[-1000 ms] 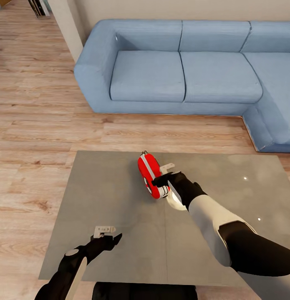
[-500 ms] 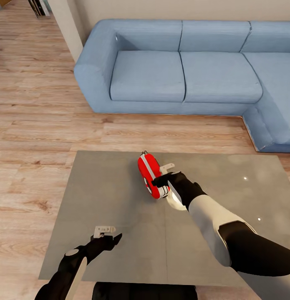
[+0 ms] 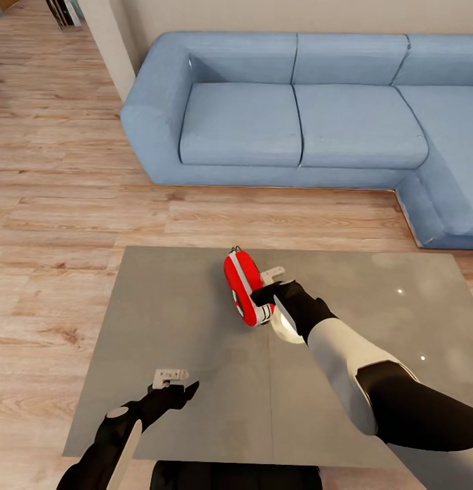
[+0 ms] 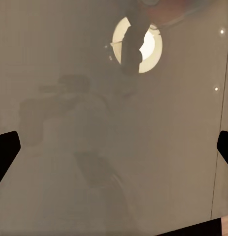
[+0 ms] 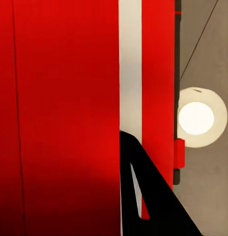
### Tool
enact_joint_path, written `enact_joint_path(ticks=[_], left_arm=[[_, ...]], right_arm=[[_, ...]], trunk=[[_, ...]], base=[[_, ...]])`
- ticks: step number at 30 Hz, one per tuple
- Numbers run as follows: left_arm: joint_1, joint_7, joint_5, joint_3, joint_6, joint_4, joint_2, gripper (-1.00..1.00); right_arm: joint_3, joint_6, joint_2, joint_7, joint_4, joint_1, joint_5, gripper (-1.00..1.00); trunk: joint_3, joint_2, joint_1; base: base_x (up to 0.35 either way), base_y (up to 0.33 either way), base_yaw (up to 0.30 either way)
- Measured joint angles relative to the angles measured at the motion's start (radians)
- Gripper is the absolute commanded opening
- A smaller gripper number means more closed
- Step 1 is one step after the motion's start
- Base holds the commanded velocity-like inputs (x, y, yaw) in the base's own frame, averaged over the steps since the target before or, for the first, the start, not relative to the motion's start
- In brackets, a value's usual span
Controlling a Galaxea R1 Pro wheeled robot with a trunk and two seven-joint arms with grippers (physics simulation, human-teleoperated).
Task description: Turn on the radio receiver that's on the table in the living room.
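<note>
Standing on edge near the glossy tabletop's [image 3: 182, 320] centre, the radio receiver [image 3: 240, 286] looks light, hard and tippy; the right claw [image 3: 265, 287], spread, touches its three o'clock side.

— What has changed around your right gripper [image 3: 265, 288]?

— Only the radio receiver [image 3: 244, 288]. You've nudged it slightly: its red body has shifted a little away from your gripper, toward the table's [image 3: 175, 320] left edge, and it leans a bit more that way. The dark fingertip [image 5: 143, 196] is against the radio's white band.

— Anything else?

— No other change noted.
</note>
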Motion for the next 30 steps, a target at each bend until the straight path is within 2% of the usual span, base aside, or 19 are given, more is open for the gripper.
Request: enact_joint_path(ticks=[5, 7, 9, 12, 13, 14, 15, 16, 17, 18, 19, 20, 21, 23, 25, 28, 30], left_arm=[[0.0, 0.0, -0.001, 0.0, 0.0, -0.001, 0.0, 1.0], [0.0, 0.0, -0.001, 0.0, 0.0, -0.001, 0.0, 1.0], [0.0, 0.0, -0.002, 0.0, 0.0, -0.001, 0.0, 1.0], [0.0, 0.0, -0.002, 0.0, 0.0, -0.002, 0.0, 1.0], [0.0, 0.0, -0.004, 0.0, 0.0, -0.007, 0.0, 1.0], [0.0, 0.0, -0.004, 0.0, 0.0, -0.007, 0.0, 1.0], [0.0, 0.0, -0.004, 0.0, 0.0, -0.007, 0.0, 1.0], [0.0, 0.0, -0.004, 0.0, 0.0, -0.007, 0.0, 1.0], [0.0, 0.0, -0.004, 0.0, 0.0, -0.007, 0.0, 1.0], [0.0, 0.0, -0.004, 0.0, 0.0, -0.007, 0.0, 1.0], [0.0, 0.0, -0.004, 0.0, 0.0, -0.007, 0.0, 1.0], [0.0, 0.0, -0.004, 0.0, 0.0, -0.007, 0.0, 1.0], [0.0, 0.0, -0.004, 0.0, 0.0, -0.007, 0.0, 1.0], [0.0, 0.0, -0.004, 0.0, 0.0, -0.007, 0.001, 1.0], [0.0, 0.0, -0.004, 0.0, 0.001, -0.007, 0.0, 1.0], [0.0, 0.0, -0.004, 0.0, 0.0, -0.007, 0.0, 1.0], [0.0, 0.0, -0.004, 0.0, 0.0, -0.007, 0.0, 1.0]], right_arm=[[0.001, 0.003, 0.0, 0.004, -0.028, -0.001, 0.006, -1.0], [0.003, 0.012, 0.0, 0.007, -0.079, -0.001, 0.005, -1.0], [0.004, 0.047, 0.0, 0.013, -0.138, -0.001, 0.005, -1.0], [0.005, 0.143, 0.0, 0.028, -0.244, 0.002, 0.007, -1.0], [0.006, 0.215, -0.022, 0.079, -0.485, 0.131, 0.019, -1.0], [0.007, 0.422, -0.026, 0.084, -0.629, 0.156, -0.022, -1.0], [0.007, 0.505, -0.029, 0.083, -0.694, 0.158, -0.012, -1.0], [0.006, 0.477, -0.033, 0.083, -0.733, 0.159, 0.016, -1.0], [0.006, 0.475, -0.037, 0.087, -0.817, 0.16, 0.029, -1.0], [0.006, 0.475, -0.038, 0.092, -0.9, 0.16, 0.019, -1.0], [0.007, 0.49, -0.041, 0.101, -0.936, 0.16, -0.005, -1.0], [0.007, 0.502, -0.045, 0.111, -0.918, 0.161, -0.015, -1.0], [0.007, 0.507, -0.047, 0.116, -0.903, 0.163, -0.004, -1.0], [0.006, 0.522, -0.052, 0.131, -0.961, 0.169, 0.023, -1.0], [0.007, 0.539, -0.054, 0.14, -0.984, 0.177, -0.002, -1.0], [0.006, 0.545, -0.056, 0.144, -0.997, 0.181, 0.014, -1.0], [0.006, 0.547, -0.056, 0.145, -1.001, 0.182, 0.01, -1.0]], trunk=[[0.0, 0.0, 0.0], [0.0, 0.0, 0.0], [0.0, 0.0, 0.0], [0.0, 0.0, 0.0], [0.0, 0.0, 0.0], [0.0, 0.0, 0.0], [0.0, 0.0, 0.0], [0.0, 0.0, 0.0], [0.0, 0.0, 0.0], [0.0, 0.0, 0.0], [0.0, 0.0, 0.0], [0.0, 0.0, 0.0], [0.0, 0.0, 0.0], [0.0, 0.0, 0.0], [0.0, 0.0, 0.0], [0.0, 0.0, 0.0], [0.0, 0.0, 0.0]], base=[[0.0, 0.0, 0.0], [0.0, 0.0, 0.0], [0.0, 0.0, 0.0], [0.0, 0.0, 0.0], [0.0, 0.0, 0.0], [0.0, 0.0, 0.0], [0.0, 0.0, 0.0], [0.0, 0.0, 0.0], [0.0, 0.0, 0.0], [0.0, 0.0, 0.0], [0.0, 0.0, 0.0], [0.0, 0.0, 0.0], [0.0, 0.0, 0.0], [0.0, 0.0, 0.0], [0.0, 0.0, 0.0], [0.0, 0.0, 0.0], [0.0, 0.0, 0.0]])
